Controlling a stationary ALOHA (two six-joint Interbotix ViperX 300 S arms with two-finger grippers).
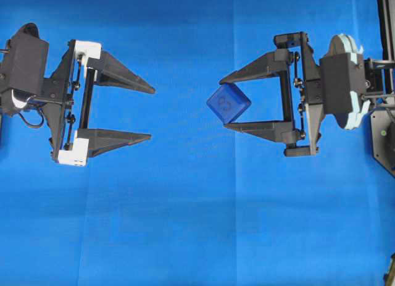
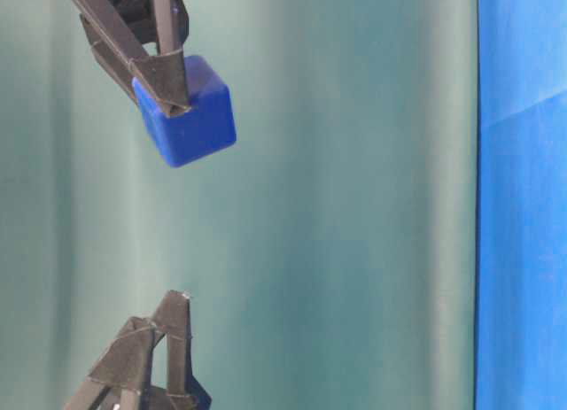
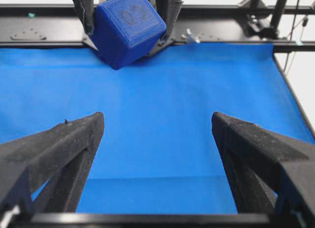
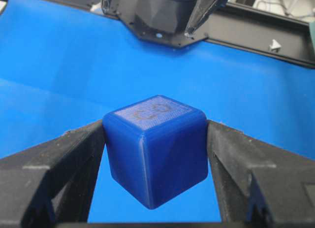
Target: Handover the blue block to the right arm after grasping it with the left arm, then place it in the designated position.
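Between the right claw's [image 1: 225, 105] fingertips sits the gripped blue block [image 1: 228, 103], left claw [image 1: 152, 112] wide

— What are you working over?
— A table with a blue cloth [image 1: 185, 224] spread flat across it; you can see faint fold creases.
— And at its edges?
— A black frame [image 3: 49, 36] borders the cloth's far side.

Blue block [image 2: 190, 113] pinched in black fingertips [image 2: 164, 78] at top left, clear of surface. Second black finger pair [image 2: 151, 357] at bottom left, apart from block. Blue cloth [image 2: 523, 197] along right edge.
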